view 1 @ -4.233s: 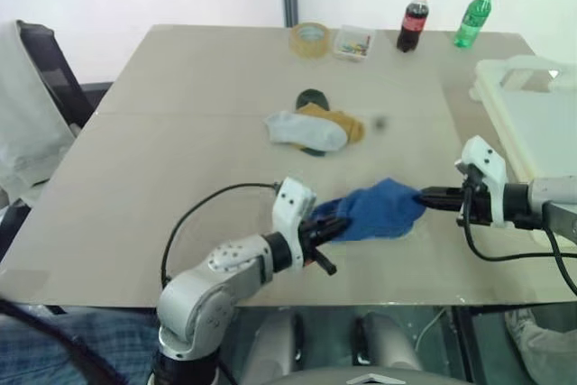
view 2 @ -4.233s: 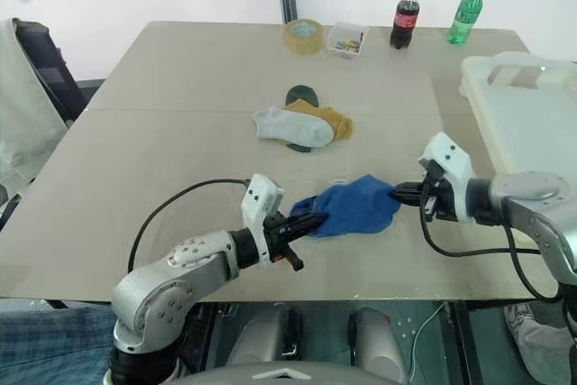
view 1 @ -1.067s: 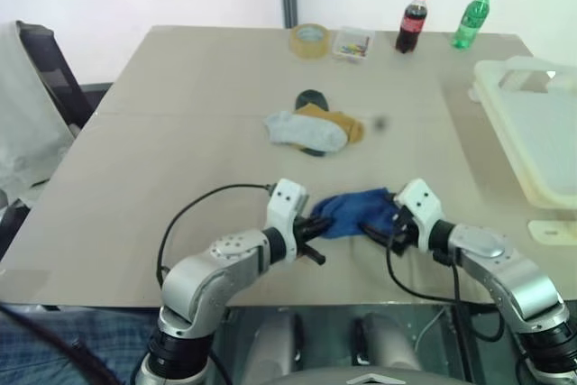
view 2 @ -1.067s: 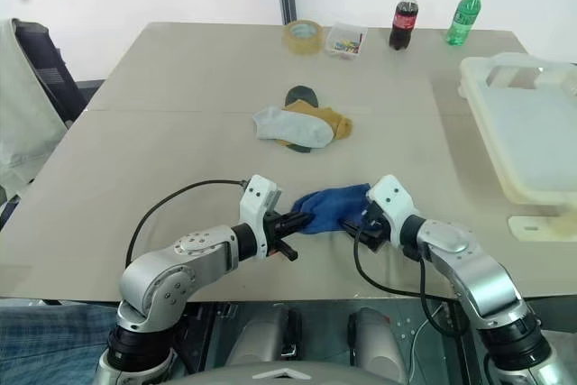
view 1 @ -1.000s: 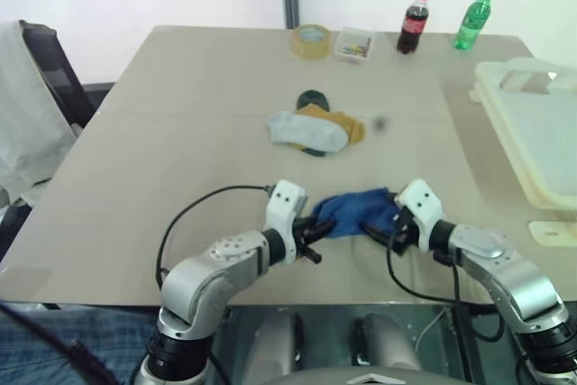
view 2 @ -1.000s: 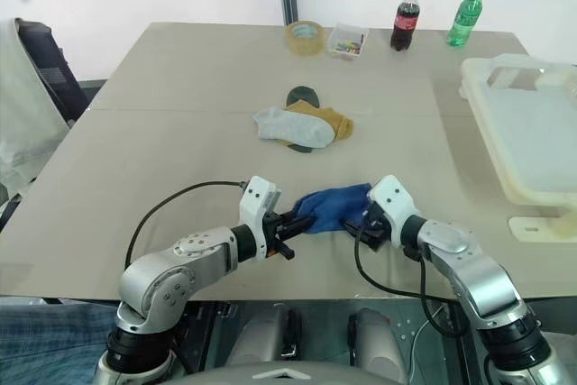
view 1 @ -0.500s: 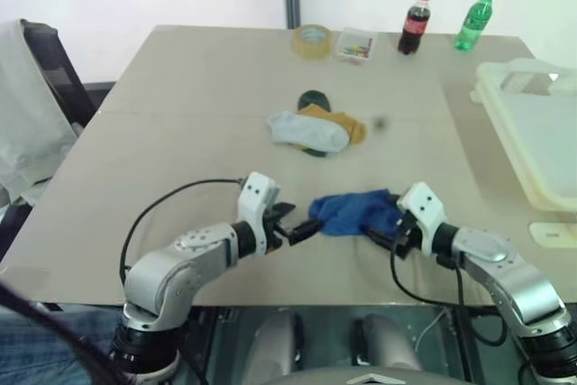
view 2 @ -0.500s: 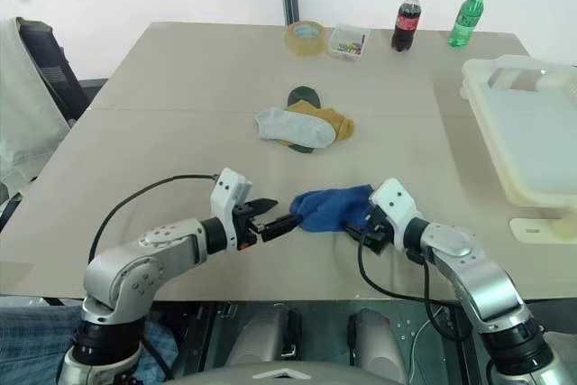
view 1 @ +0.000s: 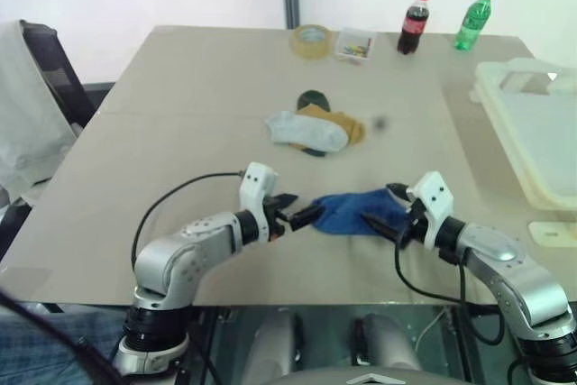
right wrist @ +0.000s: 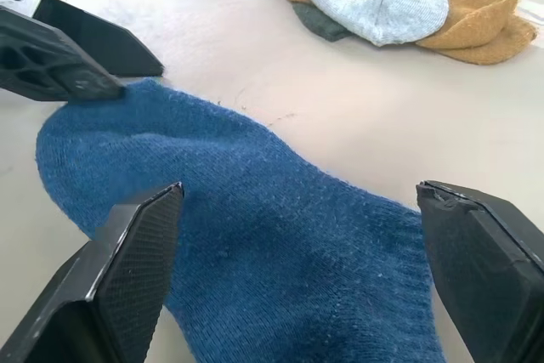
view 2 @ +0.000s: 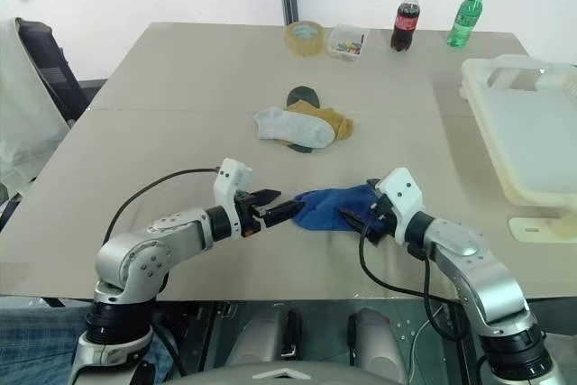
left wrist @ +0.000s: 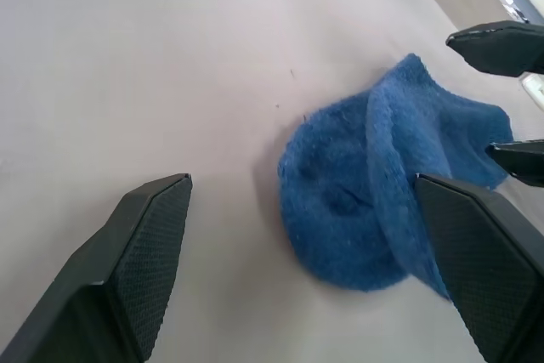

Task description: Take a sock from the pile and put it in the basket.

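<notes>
Blue sock (view 1: 350,213) lies flat on the table (view 1: 180,132), near the front edge, between your two grippers. It's apart from the pile (view 1: 315,128), which sits further back toward table centre: grey sock on top, mustard one beside/under it, dark green one at the back.

L gripper (view 1: 300,214): fingers spread wide, nothing held. Tips point at the sock's left end; in the right wrist view one tip looks to be just touching the fabric edge, can't tell for certain. In the left wrist view the sock (left wrist: 382,193) sits between the two fingers, but they aren't closed on it.

R gripper (view 1: 383,209): also wide open, nothing gripped. One finger lies over the sock's right end, other at its far edge. Right wrist view: sock (right wrist: 246,235) spans the gap between the pads, w/ the pile (right wrist: 399,2) beyond.

Basket (view 1: 532,132) stands at the table's right edge, well apart from the sock. No sock visible in the part you can see.

Back of table: tape roll (view 1: 310,40), small clear box (view 1: 353,43), cola bottle (view 1: 413,21), green bottle (view 1: 473,17). Chair (view 1: 36,105) at the left.
</notes>
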Robot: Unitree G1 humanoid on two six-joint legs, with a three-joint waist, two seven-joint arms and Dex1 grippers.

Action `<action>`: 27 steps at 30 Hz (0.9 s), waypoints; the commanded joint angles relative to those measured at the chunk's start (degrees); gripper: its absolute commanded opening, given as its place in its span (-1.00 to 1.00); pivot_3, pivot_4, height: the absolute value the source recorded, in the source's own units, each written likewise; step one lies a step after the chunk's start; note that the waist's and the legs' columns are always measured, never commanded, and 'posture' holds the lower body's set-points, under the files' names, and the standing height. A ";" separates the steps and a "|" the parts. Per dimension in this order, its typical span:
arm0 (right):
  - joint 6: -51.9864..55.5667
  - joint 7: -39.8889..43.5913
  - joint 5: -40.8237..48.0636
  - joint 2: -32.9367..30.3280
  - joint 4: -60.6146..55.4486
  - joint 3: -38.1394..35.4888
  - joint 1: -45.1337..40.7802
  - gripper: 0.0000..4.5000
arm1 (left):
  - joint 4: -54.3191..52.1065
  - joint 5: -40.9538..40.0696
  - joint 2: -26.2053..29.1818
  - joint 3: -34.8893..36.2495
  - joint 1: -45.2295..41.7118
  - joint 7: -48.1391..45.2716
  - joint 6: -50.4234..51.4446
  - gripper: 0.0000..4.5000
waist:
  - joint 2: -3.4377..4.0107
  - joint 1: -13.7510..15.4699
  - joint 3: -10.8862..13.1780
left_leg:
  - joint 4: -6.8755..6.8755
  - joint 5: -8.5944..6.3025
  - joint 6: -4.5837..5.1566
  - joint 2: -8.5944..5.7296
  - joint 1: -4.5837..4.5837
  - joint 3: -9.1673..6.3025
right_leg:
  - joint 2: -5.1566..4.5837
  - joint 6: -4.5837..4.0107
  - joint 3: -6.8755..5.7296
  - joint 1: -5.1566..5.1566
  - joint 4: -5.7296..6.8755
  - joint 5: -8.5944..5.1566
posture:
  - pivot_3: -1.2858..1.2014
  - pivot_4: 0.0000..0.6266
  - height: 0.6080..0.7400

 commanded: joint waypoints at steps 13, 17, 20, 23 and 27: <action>-3.58 -4.19 -2.51 3.50 -1.69 -1.63 0.83 1.00 | 4.89 14.40 5.13 -13.58 -3.80 1.18 -5.48 0.98 | 0.10 -0.01 -0.09 | 0.00 0.00 0.00 0.01 0.03 -0.01 | -0.14 -0.02 0.01 0.02 0.00 -0.01 | 0.03 -0.52 0.93; -7.46 -9.14 -4.20 7.91 -0.31 -3.46 0.41 1.00 | 3.73 14.90 3.79 -14.41 -3.23 1.36 -5.16 0.98 | 0.11 0.04 -0.10 | 0.00 0.00 0.00 0.03 0.03 -0.01 | -0.13 -0.02 0.01 0.02 0.01 -0.01 | 0.03 -0.52 0.93; -11.70 -11.20 -8.81 9.17 3.49 -1.71 1.99 1.00 | 2.92 15.45 2.64 -14.83 -3.04 1.93 -4.99 0.98 | 0.11 0.12 -0.10 | 0.00 0.00 0.00 0.00 0.02 0.00 | -0.14 -0.01 0.01 0.03 0.00 -0.01 | 0.03 -0.52 0.93; -15.50 -12.44 -13.28 9.22 7.38 0.35 3.82 1.00 | 2.44 16.86 2.34 -15.03 -3.20 2.75 -5.56 0.98 | 0.11 0.12 -0.10 | 0.00 0.00 0.00 -0.04 0.02 0.00 | -0.14 -0.01 0.00 0.03 -0.01 -0.01 | 0.03 -0.52 0.93; -18.93 -13.56 -17.40 8.99 10.68 1.52 5.05 1.00 | 1.97 19.68 3.61 -16.02 -3.75 3.70 -5.93 0.98 | 0.14 -0.04 -0.11 | 0.00 0.01 -0.01 -0.01 0.03 0.01 | -0.14 -0.02 0.01 0.02 0.01 -0.01 | 0.03 -0.52 0.93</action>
